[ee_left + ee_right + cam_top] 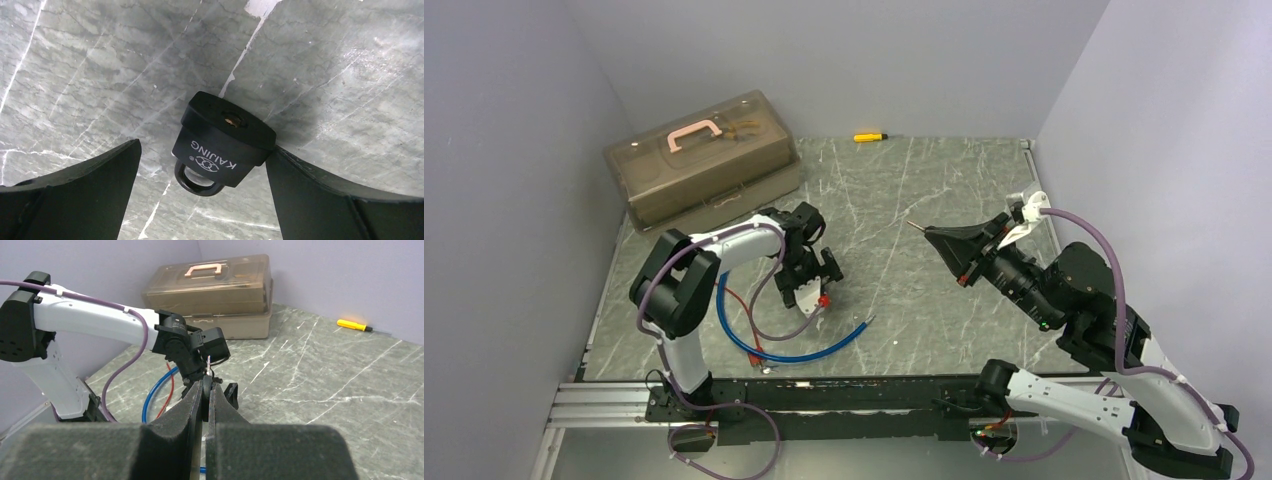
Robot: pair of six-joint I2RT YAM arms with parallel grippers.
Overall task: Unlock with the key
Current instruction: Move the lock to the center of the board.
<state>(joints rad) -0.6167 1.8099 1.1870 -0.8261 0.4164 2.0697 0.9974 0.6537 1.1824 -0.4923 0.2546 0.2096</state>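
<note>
Closing the wide-open left gripper (205, 147) on the padlock (223, 141) at frame centre should steady its keyhole (230, 120) for the key (208, 361) pinched in the right gripper (207, 382).

Your left arm (724, 243) reaches forward from its base, wrist bent so that the left gripper (204, 150) points downward, its fingers (85, 190) spread wide apart. Your right arm (1089, 290) is raised above the surface, the right gripper (206, 387) roughly level and aimed leftward, its pads pinched together on the key (208, 361).
</note>
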